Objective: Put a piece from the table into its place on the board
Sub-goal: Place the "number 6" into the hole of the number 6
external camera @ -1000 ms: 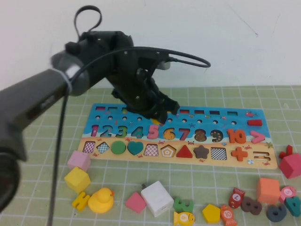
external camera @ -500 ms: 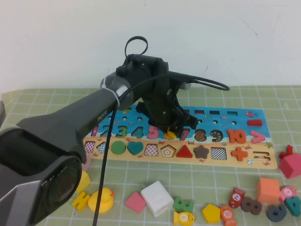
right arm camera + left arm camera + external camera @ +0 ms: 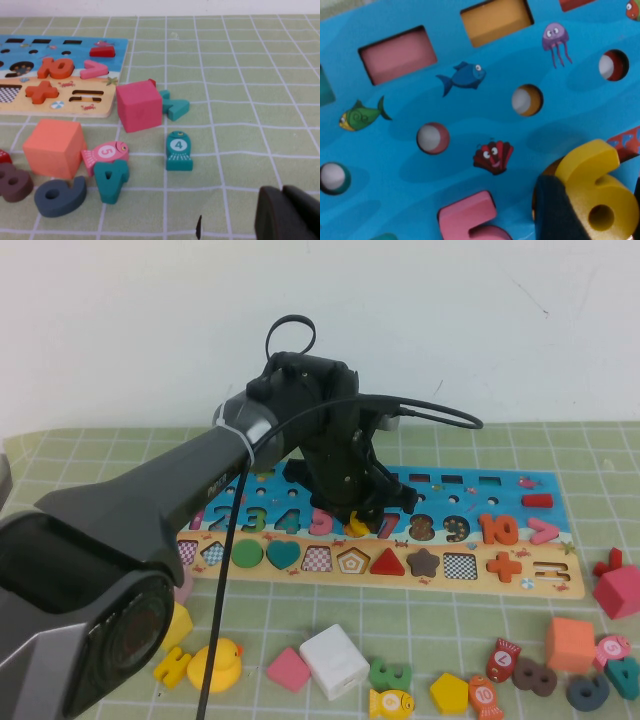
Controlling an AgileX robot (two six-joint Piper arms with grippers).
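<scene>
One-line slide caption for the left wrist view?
Left gripper holds the yellow numeral 6 over the blue puzzle board, beside the pink 5.

the board (image 3: 560,502) is blue on the upper part and tan on the lower strip. the piece (image 3: 600,192) is yellow. the table (image 3: 240,75) is pale green with white grid lines. a pink cube (image 3: 139,105) lies beside an orange cube (image 3: 54,148).

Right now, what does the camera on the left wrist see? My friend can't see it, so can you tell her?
The left gripper is shut on a yellow 6, holding it just over the blue board, beside the pink 5. Around it are painted fish, a jellyfish, a red shell, round holes and rectangular slots.
</scene>
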